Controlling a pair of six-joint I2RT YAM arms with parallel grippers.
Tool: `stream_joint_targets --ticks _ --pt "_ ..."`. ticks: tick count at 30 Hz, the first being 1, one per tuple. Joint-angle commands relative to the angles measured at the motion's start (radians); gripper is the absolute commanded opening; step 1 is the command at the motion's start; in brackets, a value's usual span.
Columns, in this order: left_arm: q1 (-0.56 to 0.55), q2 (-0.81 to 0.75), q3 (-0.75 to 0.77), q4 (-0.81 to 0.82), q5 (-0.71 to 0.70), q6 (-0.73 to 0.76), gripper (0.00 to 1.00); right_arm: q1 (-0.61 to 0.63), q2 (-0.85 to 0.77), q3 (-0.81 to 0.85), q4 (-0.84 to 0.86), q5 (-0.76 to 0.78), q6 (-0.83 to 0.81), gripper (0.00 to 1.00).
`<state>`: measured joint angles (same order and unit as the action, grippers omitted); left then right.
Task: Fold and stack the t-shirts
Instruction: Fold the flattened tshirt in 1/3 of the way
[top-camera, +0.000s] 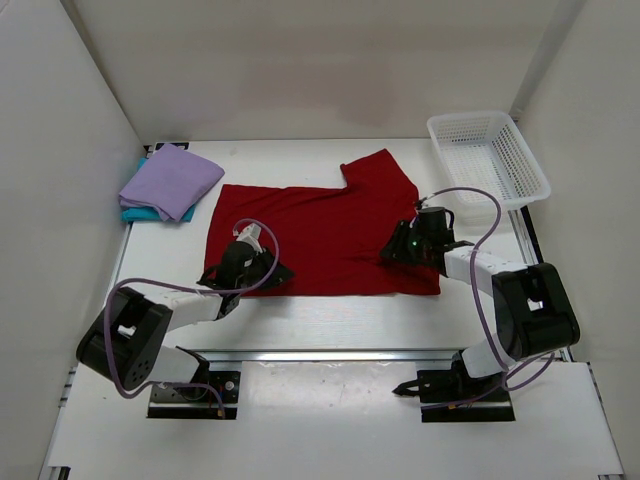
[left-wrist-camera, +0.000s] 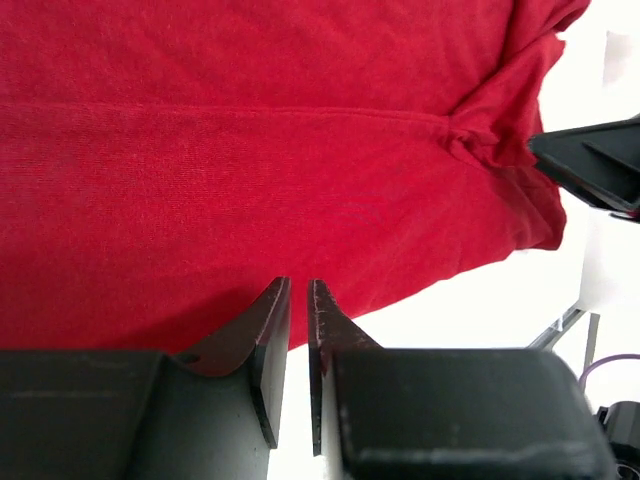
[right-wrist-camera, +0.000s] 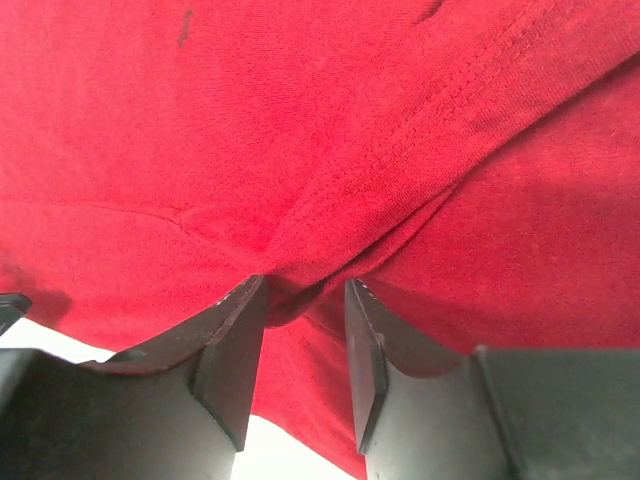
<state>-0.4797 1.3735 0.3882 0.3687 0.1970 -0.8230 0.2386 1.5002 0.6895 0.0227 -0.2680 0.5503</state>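
Observation:
The dark red t-shirt (top-camera: 320, 240) lies spread flat across the middle of the table, one sleeve (top-camera: 380, 172) pointing to the back right. My left gripper (top-camera: 280, 270) sits low at its near-left hem. In the left wrist view the jaws (left-wrist-camera: 298, 285) stand a narrow gap apart over the hem of the red cloth (left-wrist-camera: 250, 130), with nothing between them. My right gripper (top-camera: 387, 254) is at the shirt's right side. Its jaws (right-wrist-camera: 305, 285) are open around a raised fold of red cloth (right-wrist-camera: 300, 120). The lavender t-shirt (top-camera: 172, 178) lies folded on the folded teal t-shirt (top-camera: 140, 212) at the back left.
A white mesh basket (top-camera: 470, 117) stands at the back right, close to the right arm. White walls close in the table on the left, back and right. The right gripper's dark body (left-wrist-camera: 590, 165) shows at the right edge of the left wrist view.

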Motion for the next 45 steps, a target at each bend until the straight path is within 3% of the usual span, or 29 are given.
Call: stream_joint_targets --ticks 1,8,12,17,22,28,32,34,37,41,43,45 --pt "0.012 -0.056 -0.028 0.042 -0.021 0.018 0.24 0.005 -0.008 0.002 0.051 -0.002 0.02 0.36" --pt "0.036 -0.074 -0.077 0.068 -0.008 0.015 0.24 -0.005 0.009 -0.03 0.074 -0.017 0.028 0.38" --pt "0.033 -0.062 -0.077 0.079 -0.002 0.013 0.23 -0.021 0.024 -0.012 0.111 -0.054 0.04 0.16" --pt "0.024 -0.041 -0.083 0.105 -0.001 -0.001 0.23 -0.009 0.115 0.131 0.089 -0.068 0.039 0.05" --pt "0.038 -0.053 -0.09 0.102 0.004 -0.001 0.23 0.022 0.256 0.341 -0.021 -0.001 0.001 0.01" --pt "0.044 -0.082 -0.095 0.098 0.001 -0.002 0.23 0.108 0.394 0.608 -0.237 0.134 -0.096 0.26" --pt "0.039 -0.106 -0.098 0.082 -0.016 0.004 0.23 0.139 0.431 0.705 -0.322 0.194 -0.185 0.31" --pt "0.033 -0.116 -0.098 0.078 -0.018 0.008 0.23 0.148 0.396 0.676 -0.322 0.257 -0.202 0.28" --pt "0.003 -0.119 -0.081 0.068 -0.045 0.016 0.23 0.131 0.249 0.496 -0.239 0.328 -0.181 0.29" --pt "-0.049 -0.103 -0.069 0.087 -0.059 -0.001 0.23 -0.033 0.048 0.202 -0.029 0.181 -0.081 0.21" --pt "-0.071 -0.082 -0.049 0.09 -0.057 0.002 0.24 -0.1 0.032 0.161 0.005 0.141 -0.07 0.2" --pt "-0.1 -0.05 -0.023 0.087 -0.059 0.015 0.24 -0.157 0.06 0.14 0.025 0.101 -0.063 0.25"
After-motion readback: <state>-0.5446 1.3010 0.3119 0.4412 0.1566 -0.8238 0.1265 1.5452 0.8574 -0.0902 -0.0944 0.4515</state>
